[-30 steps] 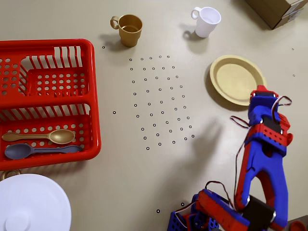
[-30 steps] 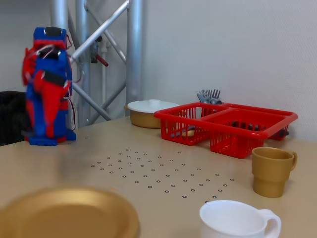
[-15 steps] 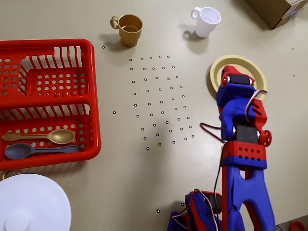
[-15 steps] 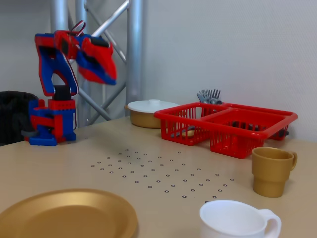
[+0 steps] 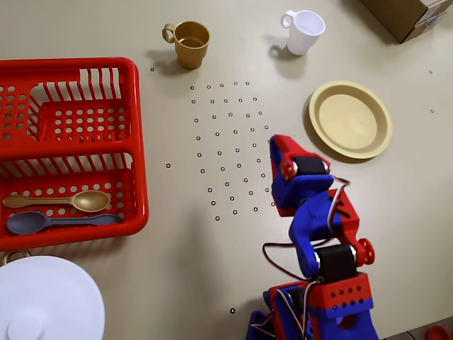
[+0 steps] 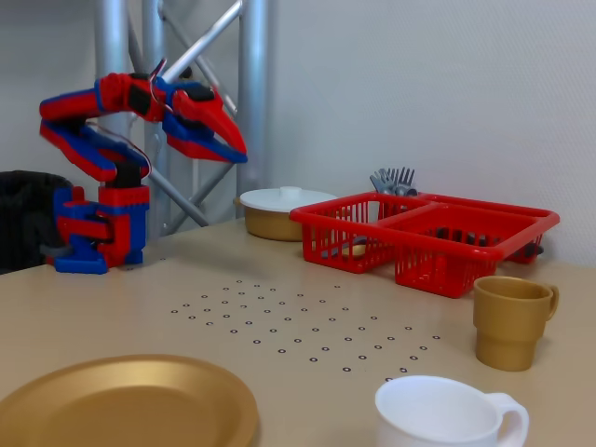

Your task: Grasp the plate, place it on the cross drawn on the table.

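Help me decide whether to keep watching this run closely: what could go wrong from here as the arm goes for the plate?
The plate lies flat on the table, so the fingers may slide off its low rim or push it. The white cup stands close by and could be knocked if the plate is shoved. I cannot make out a cross among the ring dots, so placement may miss.

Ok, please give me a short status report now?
Gripper shut, empty, raised above the dot grid. Plate flat on table, untouched. Nothing between gripper and plate.
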### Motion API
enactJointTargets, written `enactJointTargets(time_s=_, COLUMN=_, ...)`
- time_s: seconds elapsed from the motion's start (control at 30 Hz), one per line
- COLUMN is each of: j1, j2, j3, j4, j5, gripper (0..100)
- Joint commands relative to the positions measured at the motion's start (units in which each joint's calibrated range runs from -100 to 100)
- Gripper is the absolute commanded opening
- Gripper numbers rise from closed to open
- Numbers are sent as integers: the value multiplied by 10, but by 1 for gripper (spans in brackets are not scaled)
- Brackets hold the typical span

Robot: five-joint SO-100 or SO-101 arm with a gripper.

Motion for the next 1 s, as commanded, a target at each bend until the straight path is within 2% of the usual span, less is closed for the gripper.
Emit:
enactJointTargets(time_s=0.0, j1=-8, j2=-58, j3=21, j4=11, j5=10, gripper=0)
enactJointTargets(time_s=0.17, j1=-5, j2=-144, j3=104, j4=61, j5=21, gripper=0)
enactJointTargets(time_s=0.3, j1=-7, j2=-186, j3=114, j4=193, j5=21, gripper=0)
enactJointTargets(time_s=0.4, j1=-15, j2=-207, j3=123, j4=249, j5=15, gripper=0)
enactJointTargets(time_s=0.97, j1=-2, j2=-207, j3=251, j4=250, j5=18, gripper=0)
